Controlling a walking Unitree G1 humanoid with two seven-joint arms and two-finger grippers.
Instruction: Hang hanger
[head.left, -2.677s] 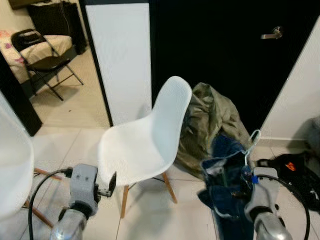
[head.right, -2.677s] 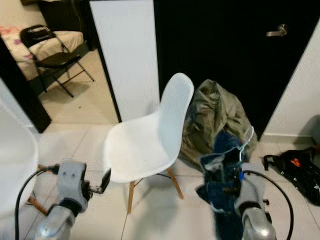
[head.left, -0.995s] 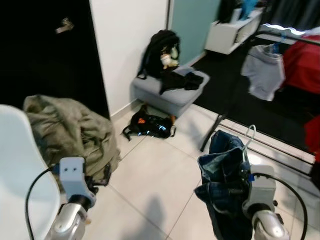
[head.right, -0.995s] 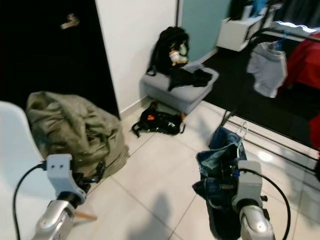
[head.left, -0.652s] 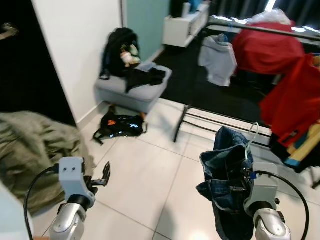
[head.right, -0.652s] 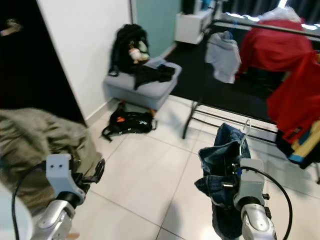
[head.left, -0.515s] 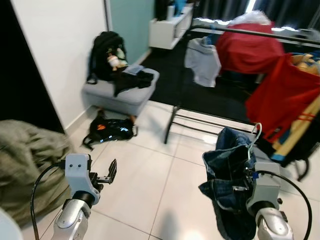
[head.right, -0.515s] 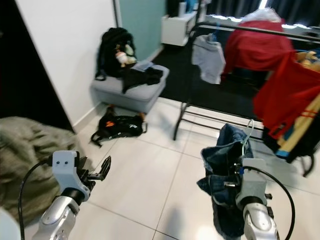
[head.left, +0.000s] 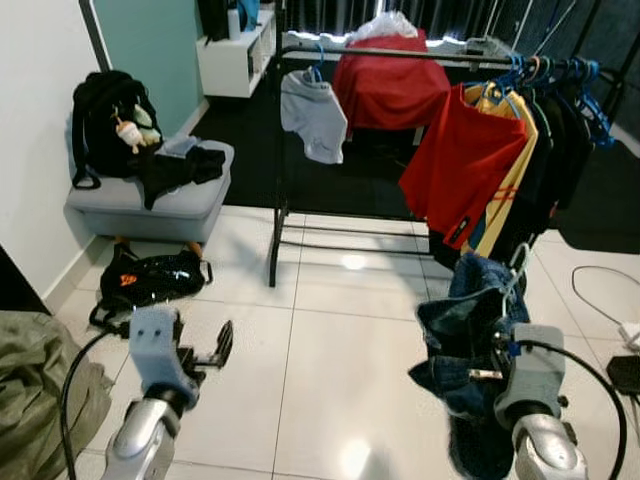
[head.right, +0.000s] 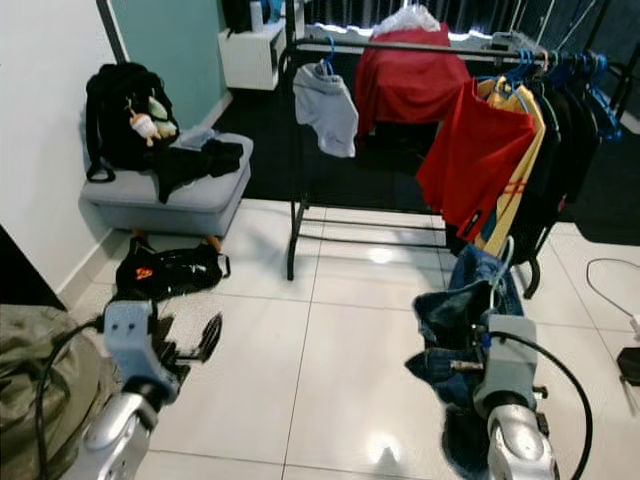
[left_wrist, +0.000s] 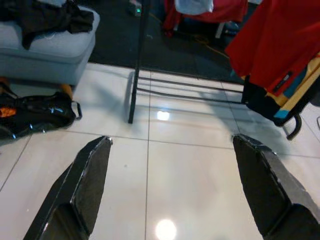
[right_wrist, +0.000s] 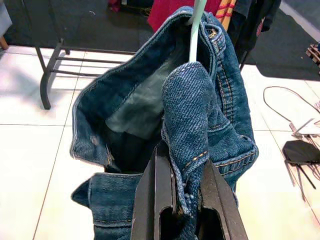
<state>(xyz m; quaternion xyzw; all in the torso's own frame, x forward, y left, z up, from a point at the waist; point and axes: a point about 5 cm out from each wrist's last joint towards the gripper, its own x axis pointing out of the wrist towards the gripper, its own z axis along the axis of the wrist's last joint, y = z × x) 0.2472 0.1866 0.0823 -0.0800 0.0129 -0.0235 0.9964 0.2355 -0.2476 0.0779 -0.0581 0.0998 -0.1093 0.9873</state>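
The right gripper (right_wrist: 177, 192) pinches the jeans (right_wrist: 200, 110) on their hanger (head.left: 514, 272), the rail (head.left: 400, 52) lying at twelve o'clock; the left gripper (left_wrist: 172, 187) stays spread.

Lived-in home, likely a bedroom or dressing corner. White tiled floor (head.left: 330, 360). Black clothes rack (head.left: 278, 180) crowded with hung garments: red shirt (head.left: 455, 165), grey top (head.left: 315, 115). Grey ottoman (head.left: 150, 205) carrying a black backpack (head.left: 105, 115) and dark clothes. Bag on floor (head.left: 150, 280); olive heap (head.left: 35, 400), perhaps a jacket.
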